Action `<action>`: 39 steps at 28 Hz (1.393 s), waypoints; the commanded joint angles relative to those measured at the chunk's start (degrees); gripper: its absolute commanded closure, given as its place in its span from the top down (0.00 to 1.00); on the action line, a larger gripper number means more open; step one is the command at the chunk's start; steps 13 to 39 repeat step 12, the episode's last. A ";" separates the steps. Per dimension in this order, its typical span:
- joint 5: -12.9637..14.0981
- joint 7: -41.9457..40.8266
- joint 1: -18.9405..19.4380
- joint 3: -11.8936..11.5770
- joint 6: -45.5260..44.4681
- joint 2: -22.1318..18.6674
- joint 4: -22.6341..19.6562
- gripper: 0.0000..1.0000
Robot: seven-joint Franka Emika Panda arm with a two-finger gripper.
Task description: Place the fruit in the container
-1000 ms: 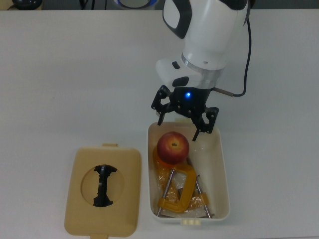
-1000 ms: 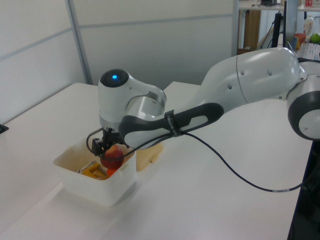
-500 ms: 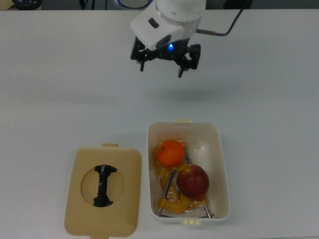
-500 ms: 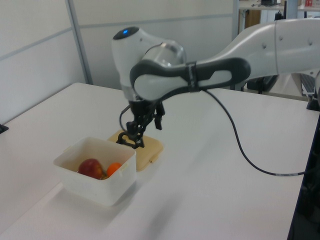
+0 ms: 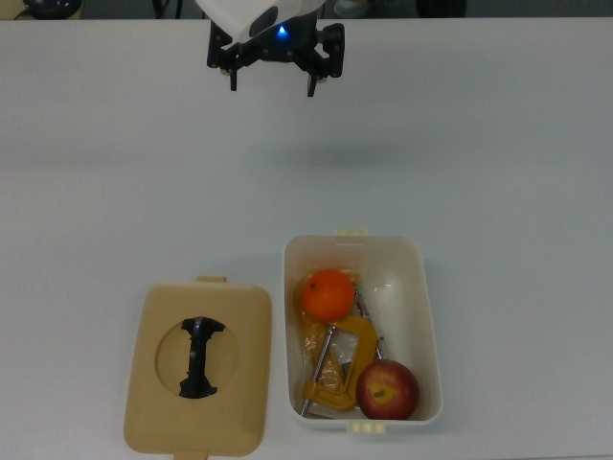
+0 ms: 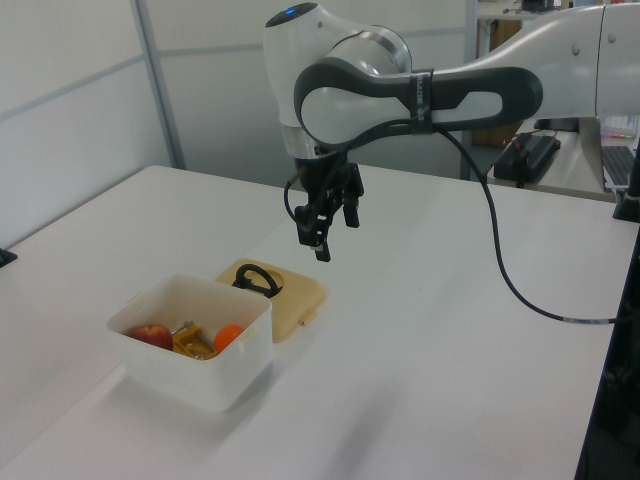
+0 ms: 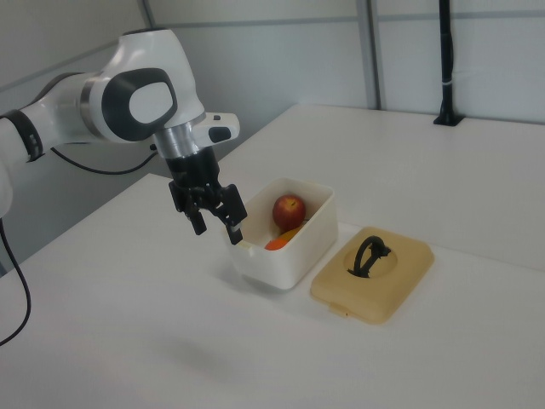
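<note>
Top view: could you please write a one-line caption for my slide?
Apple and mandarin lie in the white container beside its lid; open end effector hovers above the table.

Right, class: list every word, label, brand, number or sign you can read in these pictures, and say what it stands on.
None: no readable text shows in any view.
The tub, the tan lid, the apple, the mandarin and the yellow clamp bear no print.
The gripper shows only a blue light, no lettering.
</note>
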 commanded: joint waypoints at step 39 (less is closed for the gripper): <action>2.53 -2.02 -1.86 -0.48 1.68 -1.35 -1.74 1.00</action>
